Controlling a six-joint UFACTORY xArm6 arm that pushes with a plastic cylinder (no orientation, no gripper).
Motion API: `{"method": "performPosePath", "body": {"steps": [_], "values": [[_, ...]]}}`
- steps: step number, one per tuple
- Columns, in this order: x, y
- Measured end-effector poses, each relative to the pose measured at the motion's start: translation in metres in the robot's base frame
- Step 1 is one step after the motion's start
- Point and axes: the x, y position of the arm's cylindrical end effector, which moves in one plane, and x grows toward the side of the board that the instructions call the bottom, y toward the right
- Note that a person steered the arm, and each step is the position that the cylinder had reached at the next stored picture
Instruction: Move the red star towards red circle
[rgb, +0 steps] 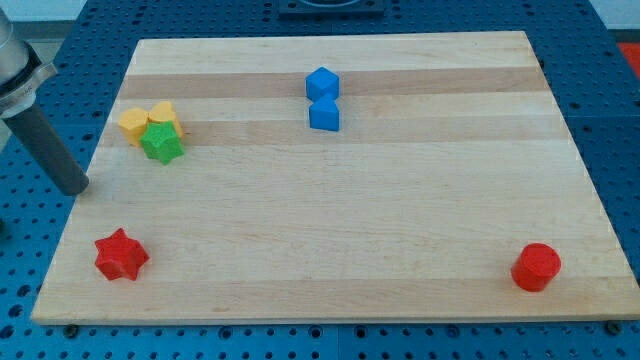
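The red star (121, 255) lies near the board's bottom left corner. The red circle (536, 267), a short cylinder, stands near the bottom right corner, far across the board from the star. My tip (76, 187) is at the board's left edge, above and a little left of the red star, apart from it. It touches no block.
A green star (161, 144) sits against two yellow blocks (148, 121) at the upper left. Two blue blocks (322, 98) stand together at the top middle. The wooden board (350, 200) lies on a blue perforated table.
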Motion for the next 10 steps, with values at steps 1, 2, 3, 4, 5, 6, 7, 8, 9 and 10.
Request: {"method": "performPosePath", "body": {"steps": [1, 2, 3, 4, 5, 6, 7, 8, 9, 10], "values": [[-0.001, 0.000], [-0.001, -0.001], [0.006, -0.001], [0.029, 0.000], [0.041, 0.000], [0.047, 0.000], [0.045, 0.000], [0.042, 0.000], [0.041, 0.000], [0.055, 0.008]]}}
